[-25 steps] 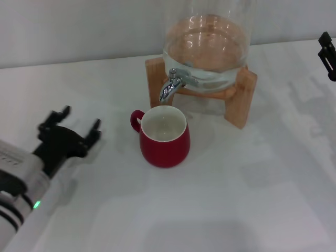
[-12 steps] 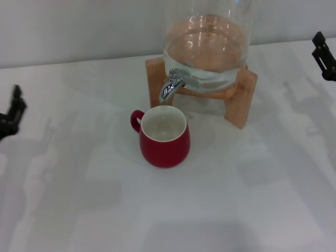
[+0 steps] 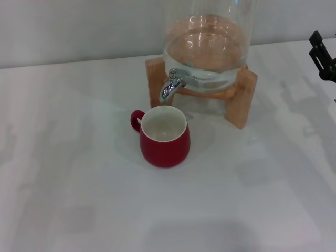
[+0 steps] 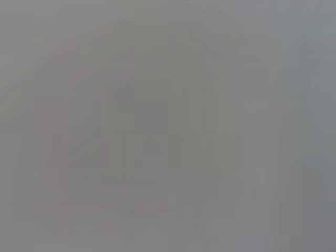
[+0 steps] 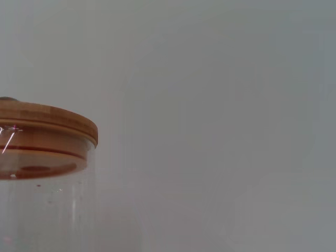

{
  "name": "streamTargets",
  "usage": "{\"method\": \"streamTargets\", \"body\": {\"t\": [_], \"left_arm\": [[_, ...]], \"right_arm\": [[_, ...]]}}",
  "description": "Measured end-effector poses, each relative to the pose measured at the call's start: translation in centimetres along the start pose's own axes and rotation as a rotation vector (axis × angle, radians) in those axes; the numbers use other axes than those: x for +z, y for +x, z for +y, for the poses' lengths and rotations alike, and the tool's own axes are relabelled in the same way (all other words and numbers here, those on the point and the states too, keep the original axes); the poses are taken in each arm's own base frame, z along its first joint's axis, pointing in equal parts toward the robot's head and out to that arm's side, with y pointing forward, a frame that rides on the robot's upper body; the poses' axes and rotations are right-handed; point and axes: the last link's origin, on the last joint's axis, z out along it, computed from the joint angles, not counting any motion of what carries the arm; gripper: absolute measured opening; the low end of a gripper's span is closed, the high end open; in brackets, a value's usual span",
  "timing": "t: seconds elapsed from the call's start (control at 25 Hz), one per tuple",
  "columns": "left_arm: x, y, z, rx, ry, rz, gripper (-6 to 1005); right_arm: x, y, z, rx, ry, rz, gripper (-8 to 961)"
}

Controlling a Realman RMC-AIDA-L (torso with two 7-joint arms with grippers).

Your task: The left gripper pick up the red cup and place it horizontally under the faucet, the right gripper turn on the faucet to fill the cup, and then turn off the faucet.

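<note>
The red cup (image 3: 164, 136) stands upright on the white table, its white inside showing and its handle pointing left. It sits just below and in front of the chrome faucet (image 3: 174, 83), whose spout points down over the cup's far rim. The faucet is fitted to a clear glass jar (image 3: 208, 47) holding water. The left gripper is out of the head view, and the left wrist view shows only grey blur. Only a black tip of the right gripper (image 3: 324, 58) shows at the far right edge, well away from the faucet.
The jar rests on a wooden stand (image 3: 242, 94). The right wrist view shows the jar's wooden lid (image 5: 44, 137) and glass wall against a plain grey wall. The white table (image 3: 79, 184) stretches left and in front of the cup.
The left arm, open beside the cup a second ago, has pulled back left and left the head view. The right gripper's tip has barely moved at the right edge.
</note>
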Motion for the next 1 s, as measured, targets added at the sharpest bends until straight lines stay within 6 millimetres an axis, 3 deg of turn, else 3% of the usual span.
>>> {"method": "streamTargets", "body": {"t": [0.52,1.0], "left_arm": [[-0.2,-0.1,-0.4,0.009,0.007,-0.004,747],[-0.6,-0.1,-0.6,0.016,0.018,-0.010,747]], "right_arm": [[-0.4,0.0,-0.2,-0.002,0.006,0.002,659],[-1.5,-1.1,1.7,0.072,-0.167,-0.062,659]]}}
